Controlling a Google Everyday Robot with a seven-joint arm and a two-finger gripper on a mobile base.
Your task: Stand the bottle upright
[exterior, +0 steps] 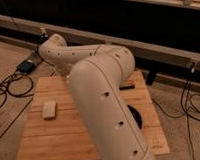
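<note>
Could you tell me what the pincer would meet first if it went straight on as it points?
I cannot say: the pincer is hidden behind the arm near the far edge of the table, so its line is unclear.

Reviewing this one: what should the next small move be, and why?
Probably swing the large white robot arm aside, off the middle of the wooden slatted table. The arm fills the view and hides the pincer somewhere behind it. No bottle shows. A flat pale rectangular block lies in sight, to the arm's left.
</note>
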